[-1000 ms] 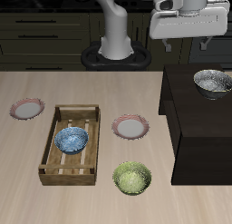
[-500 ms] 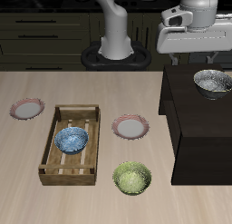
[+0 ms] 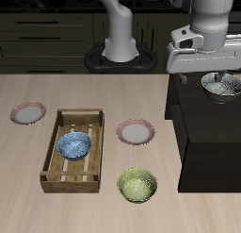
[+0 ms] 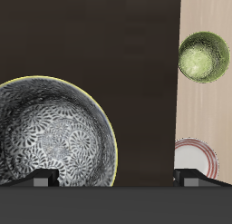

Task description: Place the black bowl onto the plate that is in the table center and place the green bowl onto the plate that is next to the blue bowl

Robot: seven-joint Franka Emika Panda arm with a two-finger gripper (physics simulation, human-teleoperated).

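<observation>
The black bowl (image 3: pixel 223 86) is seen upright on a dark raised block (image 3: pixel 202 124) at one side of the desk (image 3: pixel 28 152), its pale speckled inside facing up. The gripper (image 3: pixel 222 79) is held directly above it, and in the wrist view the bowl (image 4: pixel 50 132) is shown close below, with the two fingertips (image 4: pixel 43 179) set wide apart at either side of the picture; the gripper is thus spread and nothing is grasped. Whether the fingers already touch the bowl's rim cannot be told.

The green bowl (image 3: pixel 136 185) is found on the pale wood near the desk's front edge, just beside the dark block, and it is also seen in the wrist view (image 4: pixel 203 56). A pink-rimmed plate (image 3: pixel 136 132) is placed in the desk's middle, farther back than the green bowl and beside a wooden tray (image 3: pixel 51 152); part of it is shown in the wrist view (image 4: pixel 195 159). The blue bowl (image 3: pixel 74 145) is held inside the tray. A second pink-rimmed plate (image 3: pixel 28 112) is laid beyond the tray, near it but apart.
</observation>
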